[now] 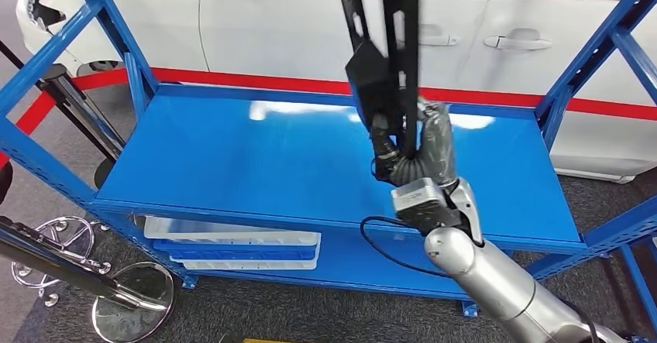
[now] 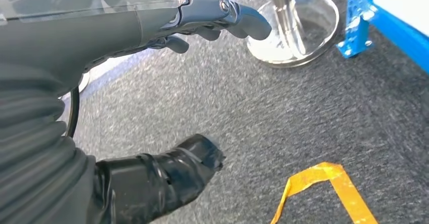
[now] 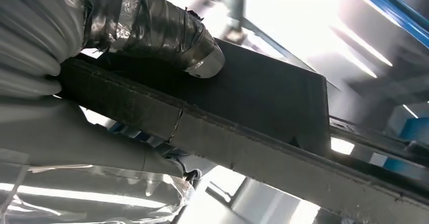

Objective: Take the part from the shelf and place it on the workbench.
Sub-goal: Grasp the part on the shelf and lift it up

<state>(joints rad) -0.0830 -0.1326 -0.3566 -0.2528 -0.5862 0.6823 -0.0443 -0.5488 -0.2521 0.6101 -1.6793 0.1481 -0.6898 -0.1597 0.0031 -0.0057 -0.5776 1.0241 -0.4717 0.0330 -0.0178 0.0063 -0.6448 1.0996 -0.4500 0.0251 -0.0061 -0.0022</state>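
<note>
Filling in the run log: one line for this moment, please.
right hand: holds black part above blue shelf | left hand: open, over floor

Part (image 1: 377, 64): long black component, flat panel with thin struts (matte finish), held upright, lifted above the blue shelf (image 1: 232, 157) deck.

You face a white car (image 1: 310, 25) behind a red barrier belt (image 1: 256, 80). Grey carpet (image 2: 283, 118) lies below, with orange tape (image 2: 329, 183) and chrome stand bases (image 1: 132, 300).

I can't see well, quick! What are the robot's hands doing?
Left hand: open, holding nothing.
Right hand: holding the black part.
</note>
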